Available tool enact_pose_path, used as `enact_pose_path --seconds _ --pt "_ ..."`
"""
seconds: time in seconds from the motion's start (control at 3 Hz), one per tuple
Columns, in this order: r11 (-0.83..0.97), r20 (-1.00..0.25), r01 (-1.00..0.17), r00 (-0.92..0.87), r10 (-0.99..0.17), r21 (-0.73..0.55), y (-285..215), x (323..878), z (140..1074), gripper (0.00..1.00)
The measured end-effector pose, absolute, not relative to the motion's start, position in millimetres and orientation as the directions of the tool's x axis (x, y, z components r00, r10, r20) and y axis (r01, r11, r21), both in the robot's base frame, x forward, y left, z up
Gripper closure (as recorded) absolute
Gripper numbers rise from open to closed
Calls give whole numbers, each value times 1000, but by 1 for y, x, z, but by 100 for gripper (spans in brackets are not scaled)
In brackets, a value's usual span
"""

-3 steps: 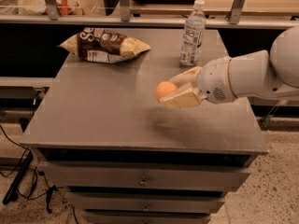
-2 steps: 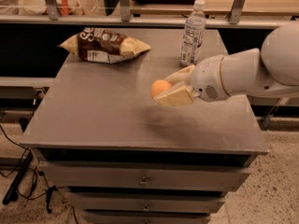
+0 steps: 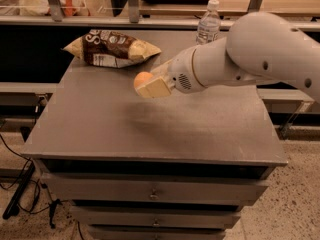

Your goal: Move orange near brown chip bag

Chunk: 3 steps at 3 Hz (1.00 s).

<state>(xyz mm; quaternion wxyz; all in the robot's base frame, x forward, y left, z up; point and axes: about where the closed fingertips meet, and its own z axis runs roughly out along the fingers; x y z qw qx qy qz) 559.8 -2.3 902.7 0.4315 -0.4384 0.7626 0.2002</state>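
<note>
The orange point(image 3: 143, 78) is a small round fruit held between the pale fingers of my gripper point(image 3: 148, 83), above the grey cabinet top point(image 3: 150, 124). The gripper is shut on it and reaches in from the right on a white arm point(image 3: 250, 54). The brown chip bag point(image 3: 113, 48) lies at the back left of the top, dark brown with pale yellow ends. The orange is to the right of and in front of the bag, a short way from its right end.
A clear water bottle point(image 3: 208, 23) stands at the back of the top, behind the arm. Metal shelf posts point(image 3: 133, 4) rise behind the cabinet. Drawers point(image 3: 155, 194) are below the front edge. Cables point(image 3: 20, 189) lie on the floor at the left.
The gripper has carried the orange to the left and slightly back, closer to the chip bag. The arm now covers more of the right side of the top.
</note>
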Motion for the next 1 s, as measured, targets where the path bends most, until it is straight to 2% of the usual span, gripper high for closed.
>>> enact_pose_path --seconds 1.0 --pt "560 -871 -828 -277 -406 2 88 626 894 100"
